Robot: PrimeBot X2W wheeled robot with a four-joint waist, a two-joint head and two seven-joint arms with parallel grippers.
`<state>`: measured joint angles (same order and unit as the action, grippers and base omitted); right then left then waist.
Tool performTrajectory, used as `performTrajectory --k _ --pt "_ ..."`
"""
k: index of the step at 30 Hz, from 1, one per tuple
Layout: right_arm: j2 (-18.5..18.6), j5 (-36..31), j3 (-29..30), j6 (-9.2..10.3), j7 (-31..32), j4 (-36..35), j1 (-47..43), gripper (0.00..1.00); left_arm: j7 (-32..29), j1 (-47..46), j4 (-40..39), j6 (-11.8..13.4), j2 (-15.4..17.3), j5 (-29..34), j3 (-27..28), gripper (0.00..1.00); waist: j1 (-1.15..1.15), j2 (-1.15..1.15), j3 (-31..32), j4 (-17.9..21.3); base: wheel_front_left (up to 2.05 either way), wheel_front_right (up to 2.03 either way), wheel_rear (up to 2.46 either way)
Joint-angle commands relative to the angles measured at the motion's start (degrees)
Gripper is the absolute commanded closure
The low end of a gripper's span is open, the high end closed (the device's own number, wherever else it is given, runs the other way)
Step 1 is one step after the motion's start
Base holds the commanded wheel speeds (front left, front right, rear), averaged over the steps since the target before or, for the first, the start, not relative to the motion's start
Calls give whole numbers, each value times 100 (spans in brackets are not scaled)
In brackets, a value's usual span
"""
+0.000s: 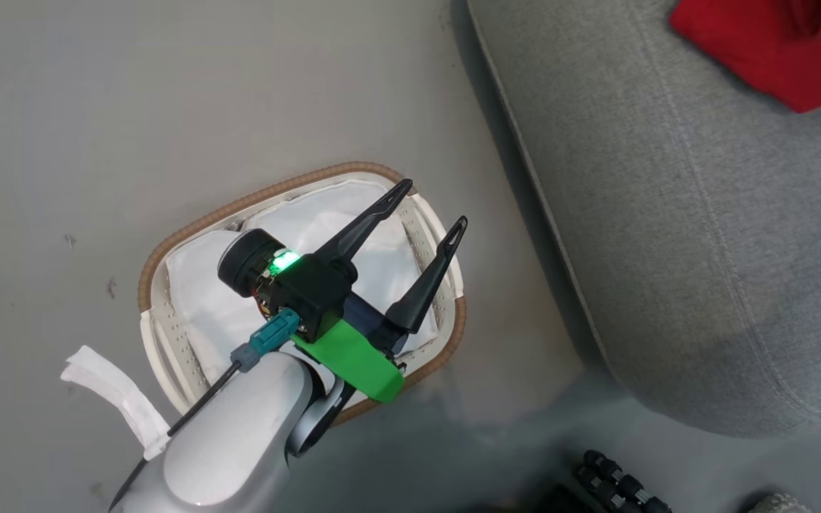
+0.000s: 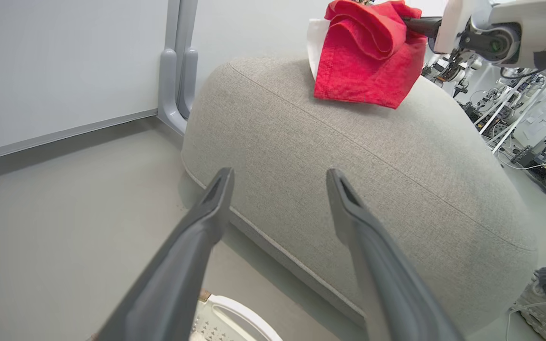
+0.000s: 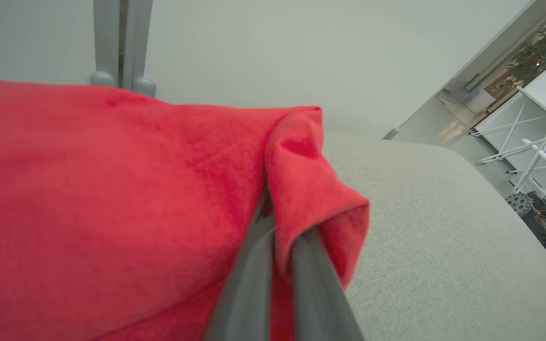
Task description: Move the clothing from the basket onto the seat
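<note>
The red clothing (image 1: 774, 43) lies on the grey seat (image 1: 703, 214) at the upper right. From the left wrist, the clothing (image 2: 363, 57) is bunched on top of the seat (image 2: 349, 166), with my right gripper (image 2: 420, 26) at its right edge. In the right wrist view, my right gripper (image 3: 275, 213) is shut on a fold of the clothing (image 3: 112, 189), fingertips buried in fabric. My left gripper (image 1: 434, 204) hangs open and empty over the basket (image 1: 239, 203), where just the white liner (image 1: 204, 285) shows. The left gripper (image 2: 280, 175) points at the seat's side.
A strip of grey floor (image 1: 510, 320) separates basket and seat. A white fabric strip (image 1: 115, 395) hangs from my left arm's cable. A grey partition post (image 2: 178, 71) stands behind the seat. A person's shoe (image 2: 543, 303) and lab equipment (image 2: 538, 118) lie beyond it.
</note>
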<state>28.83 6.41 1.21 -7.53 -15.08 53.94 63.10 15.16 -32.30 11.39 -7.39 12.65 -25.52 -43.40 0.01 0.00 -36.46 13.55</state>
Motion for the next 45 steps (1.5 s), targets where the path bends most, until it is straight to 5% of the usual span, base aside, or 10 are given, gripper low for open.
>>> performTrajectory --k 1,2,3,4,19,32,45 --pt "-97 -104 148 8 -11 20 -116 87 -2 -108 -30 -19 14 -13 12 0 -1 0 -276 -273 0 0 0" --pt "-183 -148 286 8 -11 -12 -184 57 -2 -132 -41 -19 29 9 22 0 -1 0 -278 -275 0 0 0" --pt "-257 -184 366 8 -11 -63 -255 2 -2 -152 -50 -19 37 32 39 0 -1 0 -272 -275 0 0 0" --pt "-346 -228 462 8 -11 -116 -357 0 -2 -158 -71 -19 26 47 78 0 -1 0 -251 -271 0 0 0" --pt "-888 0 1160 8 -11 -1277 -2308 0 -2 500 24 -19 -155 -2 514 0 -1 0 871 -91 0 0 0" --pt "-1315 631 174 8 -11 -2695 -3920 0 -3 1522 56 -19 -384 386 1573 0 -1 0 2129 -410 0 0 0" --pt "-2171 826 -707 8 -11 -3130 -4402 0 -3 2445 383 -17 -750 1209 3497 0 -1 0 2778 -1055 0 0 0"
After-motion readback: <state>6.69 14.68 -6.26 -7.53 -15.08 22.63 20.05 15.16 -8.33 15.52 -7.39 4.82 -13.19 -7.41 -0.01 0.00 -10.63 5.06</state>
